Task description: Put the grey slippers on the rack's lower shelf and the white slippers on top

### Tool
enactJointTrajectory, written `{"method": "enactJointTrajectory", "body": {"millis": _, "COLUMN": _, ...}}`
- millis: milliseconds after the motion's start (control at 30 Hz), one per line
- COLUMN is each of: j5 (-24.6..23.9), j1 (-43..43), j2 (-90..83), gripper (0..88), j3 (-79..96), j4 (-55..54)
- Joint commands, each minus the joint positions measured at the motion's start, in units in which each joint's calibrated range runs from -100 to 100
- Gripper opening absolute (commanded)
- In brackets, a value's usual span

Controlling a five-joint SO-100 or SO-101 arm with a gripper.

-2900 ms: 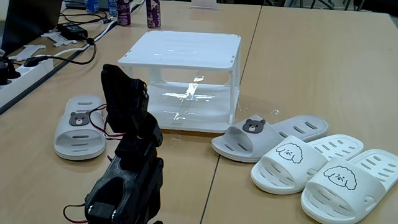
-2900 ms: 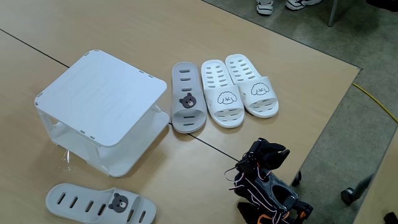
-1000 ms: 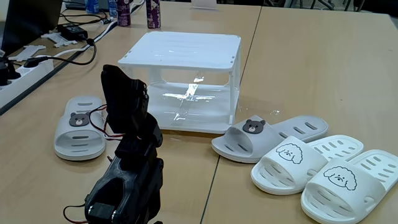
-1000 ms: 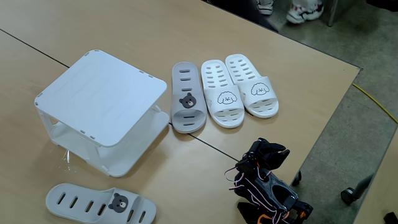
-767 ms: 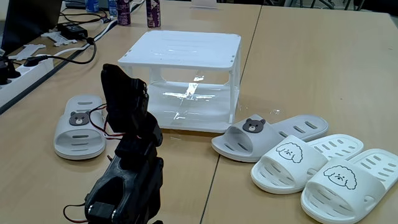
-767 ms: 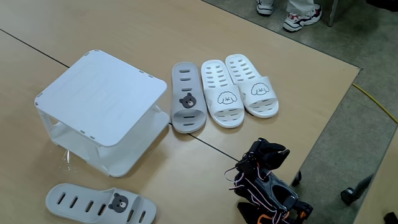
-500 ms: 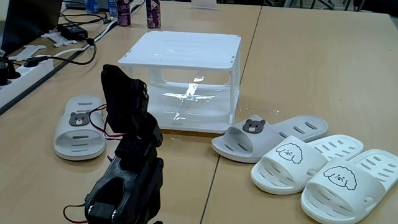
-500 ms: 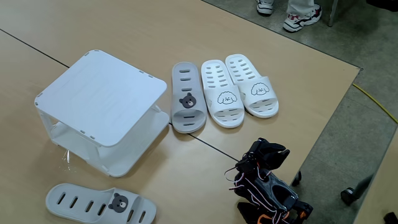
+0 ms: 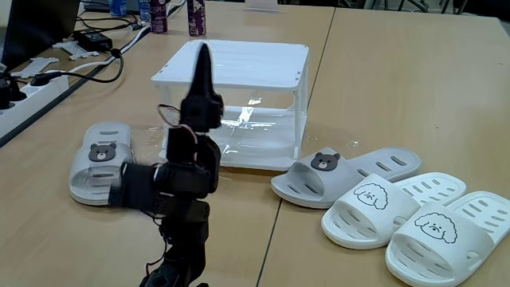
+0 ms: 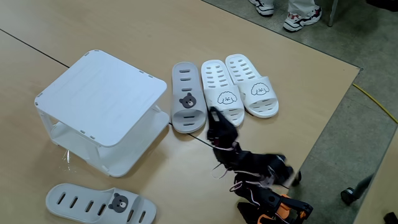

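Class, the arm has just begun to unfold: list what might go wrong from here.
1. One grey slipper lies close beside a white slipper; grasping it may nudge the neighbour.
2. The other grey slipper lies close beside the rack, so reaching it may nudge the rack.
3. The lower shelf sits under the top, leaving a low gap for insertion.

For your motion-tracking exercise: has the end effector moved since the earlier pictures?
Yes. The end effector has unfolded and reached out toward the grey slipper beside the rack.

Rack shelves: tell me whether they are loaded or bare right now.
Bare. The rack has nothing on its top or lower shelf; both grey slippers and both white slippers lie on the table.
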Motion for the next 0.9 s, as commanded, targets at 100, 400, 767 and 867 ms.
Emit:
{"method": "enactJointTrajectory", "body": {"millis": 100, "j5": 0.4, "j1": -1.3, "j2": 36.9, "gripper": 0.7, "j3": 0.6, "j4": -0.5}}
{"method": "enactJointTrajectory", "body": {"millis": 400, "j5": 0.4, "j1": -23.2, "j2": 57.1, "gripper": 0.7, "j3": -1.5, "j4": 1.9}}
{"method": "enactJointTrajectory", "body": {"millis": 767, "j5": 0.4, "j1": -47.6, "j2": 57.0, "gripper": 0.8, "j3": -5.1, "j4": 4.8}}
{"method": "enactJointTrajectory", "body": {"millis": 867, "j5": 0.4, "j1": -46.6, "j2": 56.9, "gripper": 5.7, "j3": -9.8, "j4": 10.0}}
